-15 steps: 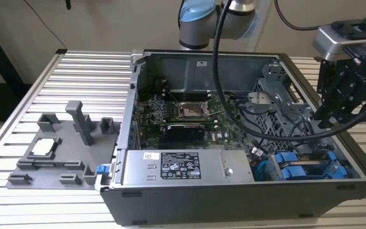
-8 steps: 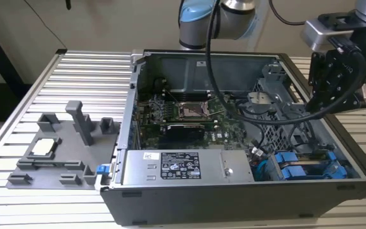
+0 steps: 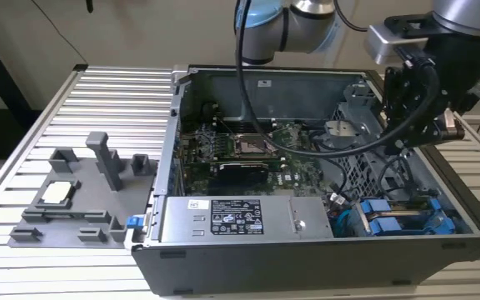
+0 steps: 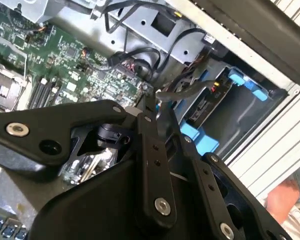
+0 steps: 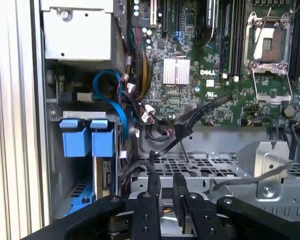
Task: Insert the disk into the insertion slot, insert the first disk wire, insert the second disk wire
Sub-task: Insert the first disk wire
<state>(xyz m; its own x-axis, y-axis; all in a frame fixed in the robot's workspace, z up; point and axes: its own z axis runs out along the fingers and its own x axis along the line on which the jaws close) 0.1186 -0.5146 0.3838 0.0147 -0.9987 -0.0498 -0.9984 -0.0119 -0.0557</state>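
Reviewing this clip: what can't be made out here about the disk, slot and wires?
- Disk seating: in the exterior view, blue fittings and black cables cover the insertion slot.
- Slot interior: in the first wrist view, the blue fittings block it.
- Wire end: in the second wrist view, the gripper covers where the grey cable ends.

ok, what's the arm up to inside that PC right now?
One arm is reaching into the open PC case. Its gripper hangs over the perforated metal cage next to the motherboard, close to a loose black cable. The blue disk carrier sits in the insertion slot; the disk itself is hard to make out. I can't tell if the gripper has a wire.
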